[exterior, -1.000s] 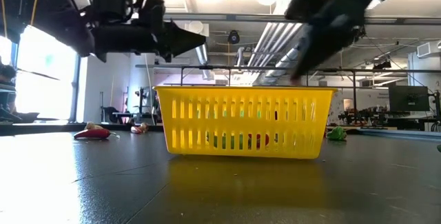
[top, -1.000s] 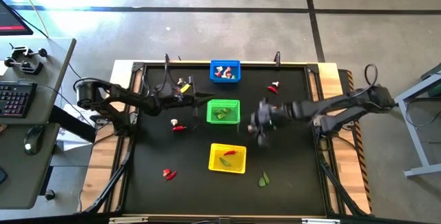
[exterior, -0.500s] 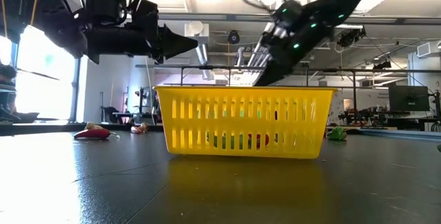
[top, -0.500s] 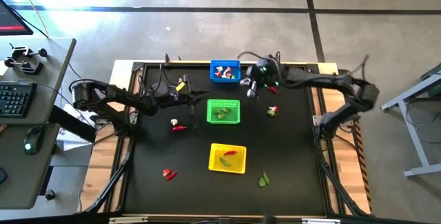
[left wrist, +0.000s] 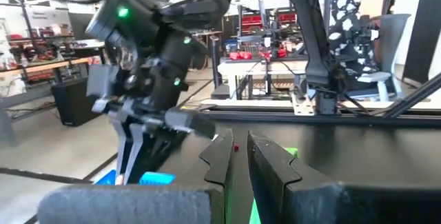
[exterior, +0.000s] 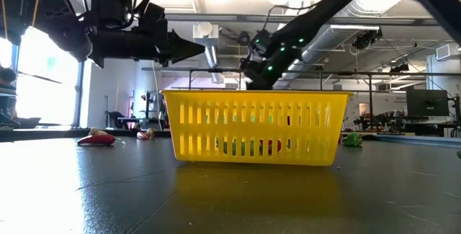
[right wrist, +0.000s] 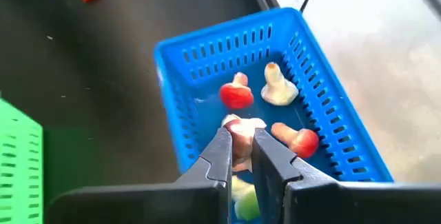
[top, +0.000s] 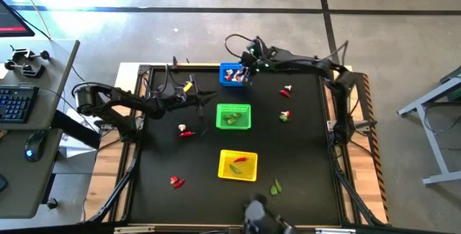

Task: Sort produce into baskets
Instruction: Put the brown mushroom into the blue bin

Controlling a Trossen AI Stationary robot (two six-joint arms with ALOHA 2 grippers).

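My right gripper hangs over the blue basket at the far edge, shut on a pale mushroom piece. Three more mushroom pieces lie in that basket. The green basket in the middle holds leafy bits. Nearer the front, the yellow basket holds a chilli and a leaf. My left gripper points level toward the right, left of the green basket, shut with nothing in it. Loose on the table are chillies, a leaf and a mushroom. My right gripper pinches the mushroom piece by its pale top between its two fingertips. The fingers slant down from the table's right side. The piece sits over the inside of the blue basket; whether it touches the pieces below, I cannot tell.
Another red piece lies near the front left, and a green-and-red piece right of the green basket. A dark blurred shape shows at the near edge. A desk with a keyboard stands beyond the table's left side.
My right gripper has swept fast from beside the green basket's right side toward the far edge and leftward. It now stands over the blue basket, still shut. The green-and-red piece it covered now shows on the table.
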